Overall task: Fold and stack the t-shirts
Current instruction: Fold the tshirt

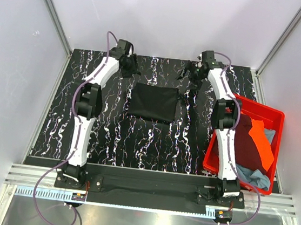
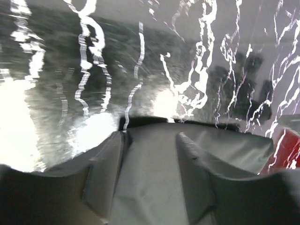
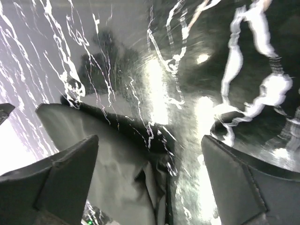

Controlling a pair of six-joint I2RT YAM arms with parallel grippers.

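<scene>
Past the folded black shirt (image 1: pixel 152 102), your left hand (image 1: pixel 131 67) and right hand (image 1: pixel 190 74) hang open, empty. It lies central, likely the stack's base.

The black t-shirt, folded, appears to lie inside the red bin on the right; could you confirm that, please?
Not quite: the folded black t-shirt lies on the table, left of the red bin on the right, not inside it; the top external view shows this.

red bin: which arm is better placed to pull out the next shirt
Right, likely. The red bin sits beside that arm; the left pincer hangs on the other side of the folded black shirt, across the table.
</scene>
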